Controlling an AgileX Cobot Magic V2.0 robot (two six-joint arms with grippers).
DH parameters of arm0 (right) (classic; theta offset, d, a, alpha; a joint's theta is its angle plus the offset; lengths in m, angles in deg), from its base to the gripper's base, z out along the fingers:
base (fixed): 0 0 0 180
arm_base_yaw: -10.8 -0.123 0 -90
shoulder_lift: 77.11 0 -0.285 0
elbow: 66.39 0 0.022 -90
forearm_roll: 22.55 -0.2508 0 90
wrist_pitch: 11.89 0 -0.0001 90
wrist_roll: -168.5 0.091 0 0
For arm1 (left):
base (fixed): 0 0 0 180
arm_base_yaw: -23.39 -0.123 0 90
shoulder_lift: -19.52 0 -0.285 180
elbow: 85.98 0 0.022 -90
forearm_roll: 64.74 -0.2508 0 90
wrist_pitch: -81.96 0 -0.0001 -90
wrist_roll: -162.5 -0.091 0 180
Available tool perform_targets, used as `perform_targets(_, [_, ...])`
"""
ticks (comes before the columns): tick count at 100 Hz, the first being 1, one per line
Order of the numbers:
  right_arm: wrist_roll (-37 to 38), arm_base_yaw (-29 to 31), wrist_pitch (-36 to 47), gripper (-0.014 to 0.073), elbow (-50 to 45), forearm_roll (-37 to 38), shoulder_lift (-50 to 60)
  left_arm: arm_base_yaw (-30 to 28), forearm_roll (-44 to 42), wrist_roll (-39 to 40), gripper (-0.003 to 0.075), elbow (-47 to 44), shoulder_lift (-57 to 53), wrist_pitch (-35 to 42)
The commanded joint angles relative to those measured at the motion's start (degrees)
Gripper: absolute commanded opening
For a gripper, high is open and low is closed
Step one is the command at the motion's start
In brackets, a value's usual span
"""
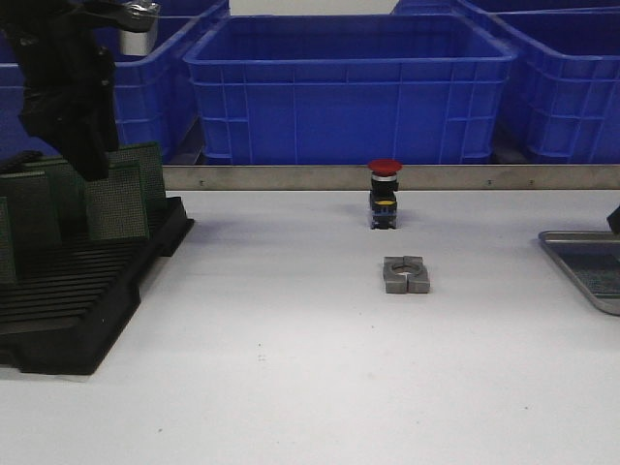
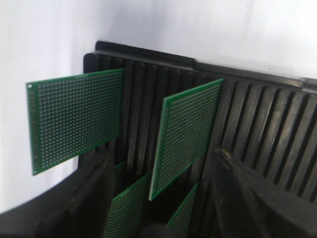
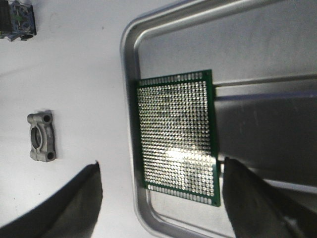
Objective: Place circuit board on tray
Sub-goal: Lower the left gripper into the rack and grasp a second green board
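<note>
A green perforated circuit board (image 3: 178, 148) lies flat in the silver tray (image 3: 130, 59), near its corner. My right gripper (image 3: 161, 198) hangs open above it, one finger over the table, the other over the tray beside the board's edge, touching nothing. In the front view only the tray (image 1: 581, 263) shows at the far right. My left gripper (image 2: 158, 198) is open over the black slotted rack (image 2: 267, 114), its fingers either side of an upright circuit board (image 2: 185, 134). Another board (image 2: 74, 124) stands further along. The front view shows this left gripper (image 1: 95, 165) at the rack (image 1: 87, 291).
A red-capped push button (image 1: 384, 194) and a grey metal clamp (image 1: 405, 274) sit mid-table. The clamp (image 3: 40, 136) lies close to the tray. Blue crates (image 1: 349, 87) stand behind a metal rail (image 1: 465, 177) at the table's back.
</note>
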Motion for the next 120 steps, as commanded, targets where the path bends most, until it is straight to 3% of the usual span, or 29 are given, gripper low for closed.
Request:
perform_targets(1, [-0.4,0.4,-2.2,0.0531,1.6,-2.1,2.8,0.0,1.3,-0.1,0.0391,1.6,-3.0,2.0])
perform_targets(76, [-0.4,0.4,-2.2,0.0531,1.6,-2.1,2.8,0.0,4.7,-0.1,0.0383,1.5,1.3,-2.3])
perform_targets(86, [-0.4,0.4,-2.2,0.0531,1.6,-2.1,2.8,0.0,4.7,-0.1,0.0308,1.5,1.3,-2.3])
perform_targets(108, [-0.4,0.4,-2.1,0.0531,1.6,-2.1,2.8,0.0,4.7,-0.1,-0.002,1.6,1.3,-2.0])
perform_targets(120, [-0.4,0.4,-2.1,0.0531,1.6,-2.1,2.8,0.0,4.7,-0.1,-0.0018,1.6,1.0,-1.9])
